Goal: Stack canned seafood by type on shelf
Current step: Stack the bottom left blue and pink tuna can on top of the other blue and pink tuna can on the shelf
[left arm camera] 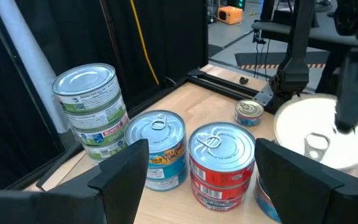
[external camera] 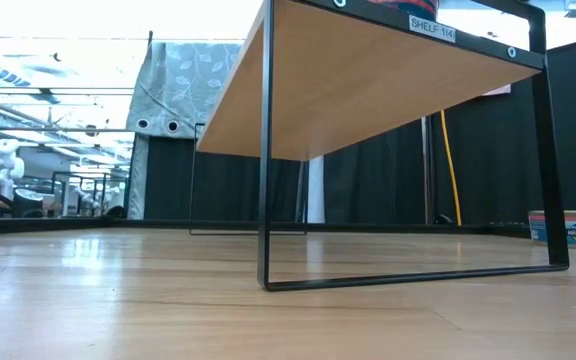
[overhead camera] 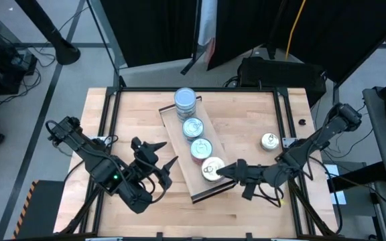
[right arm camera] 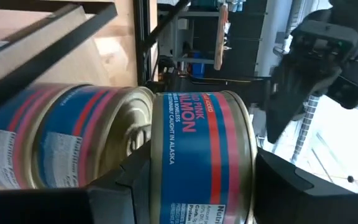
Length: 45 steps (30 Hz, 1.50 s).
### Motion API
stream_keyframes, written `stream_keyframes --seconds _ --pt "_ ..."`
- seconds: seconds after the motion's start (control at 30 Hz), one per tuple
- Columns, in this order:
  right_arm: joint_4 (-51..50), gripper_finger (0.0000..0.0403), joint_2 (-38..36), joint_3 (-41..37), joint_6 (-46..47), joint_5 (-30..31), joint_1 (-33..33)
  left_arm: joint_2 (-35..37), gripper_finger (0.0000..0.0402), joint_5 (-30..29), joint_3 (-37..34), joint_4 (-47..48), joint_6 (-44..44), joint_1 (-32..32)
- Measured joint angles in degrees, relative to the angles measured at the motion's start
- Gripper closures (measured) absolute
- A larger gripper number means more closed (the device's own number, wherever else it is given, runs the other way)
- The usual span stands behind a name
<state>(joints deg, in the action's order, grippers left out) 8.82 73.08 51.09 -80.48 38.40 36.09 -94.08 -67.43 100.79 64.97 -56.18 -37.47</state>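
The shelf (overhead camera: 181, 144) lies slantwise mid-table with a row of canned seafood on it: a green-labelled stack (overhead camera: 185, 100) (left arm camera: 92, 112) at its far end, a blue tin (overhead camera: 192, 127) (left arm camera: 157, 149), a red stack (overhead camera: 201, 148) (left arm camera: 221, 162), and at the near end a blue-and-red salmon tin (overhead camera: 212, 169) (right arm camera: 201, 155). My right gripper (overhead camera: 225, 172) (right arm camera: 204, 186) is part open around that tin, above a like tin (right arm camera: 61, 137). My left gripper (overhead camera: 158, 161) (left arm camera: 201, 155) hangs open left of the shelf, touching nothing. My right gripper has the salmon tin, lid to base, between its two fingers. The fingers (right arm camera: 129, 180) come level from the table's right side. The tin stands upright, pull-tab top (left arm camera: 325, 134) up, over the tin below; whether it rests on that tin I cannot tell.
One loose tin (overhead camera: 269, 141) (left arm camera: 249, 112) stands on the table right of the shelf, beside my right arm. In the low view the shelf's dark wire frame (external camera: 265, 200) stands close in front, with a tin (external camera: 568, 230) far right. Bare tabletop lies toward the near edge.
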Motion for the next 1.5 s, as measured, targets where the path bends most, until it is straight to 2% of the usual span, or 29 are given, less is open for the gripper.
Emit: stream_keyframes --seconds 0.17,0.43,0.57,1.0,1.5 --pt "-0.08 0.0203 0.5 0.0 2.57 -1.24 -1.38 0.0 0.011 -0.38 0.0 -0.02 0.0 0.0" --pt "-0.15 0.0134 0.33 0.02 7.38 -6.1 -2.76 -0.53 0.011 -1.19 0.0 -0.28 -0.07 0.0" --pt "-0.03 0.0114 -0.44 0.02 10.3 -8.89 -3.6 -1.18 0.011 -1.34 0.02 -0.41 -0.1 0.09" --pt "-0.85 0.011 -4.11 0.02 21.85 -22.24 -7.67 -1.2 0.011 -1.45 0.02 -0.59 -0.39 0.28" --pt "1.49 0.011 -2.78 0.04 30.3 -27.65 -10.31 -1.2 0.011 -1.73 0.02 -0.63 -0.45 0.28"
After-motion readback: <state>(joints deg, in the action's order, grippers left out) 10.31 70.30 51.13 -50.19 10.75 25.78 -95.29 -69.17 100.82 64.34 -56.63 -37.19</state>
